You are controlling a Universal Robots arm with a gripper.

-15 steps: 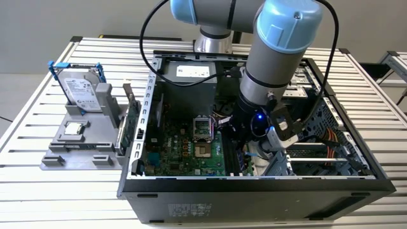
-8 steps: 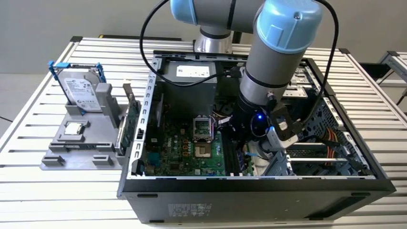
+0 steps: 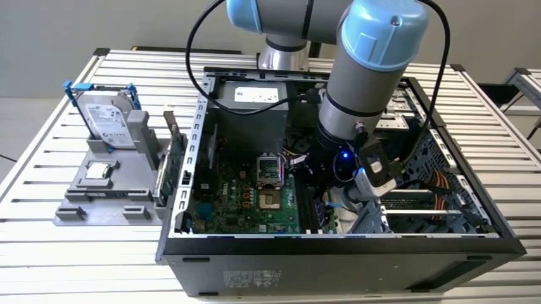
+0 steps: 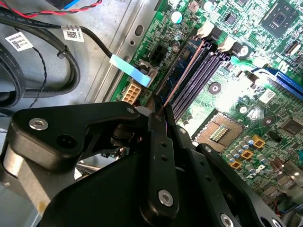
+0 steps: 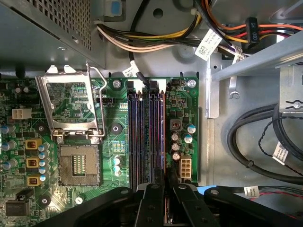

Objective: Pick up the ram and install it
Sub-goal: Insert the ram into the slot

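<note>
The gripper [image 4: 158, 113] is clenching the ram [image 4: 182, 71] edge-on and holding it in line over the outermost memory slot [image 5: 162, 137] of the motherboard [image 5: 118, 156] inside the computer case [image 3: 338, 244], so pickup is done while seating is still pending.

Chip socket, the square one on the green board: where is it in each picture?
Exterior view: socket in the middle of the case.
Second wrist view: socket past the pincer gripping the ram.
First wrist view: socket beside its open metal frame.
Shared landmark: the long dark slots alongside it.
</note>
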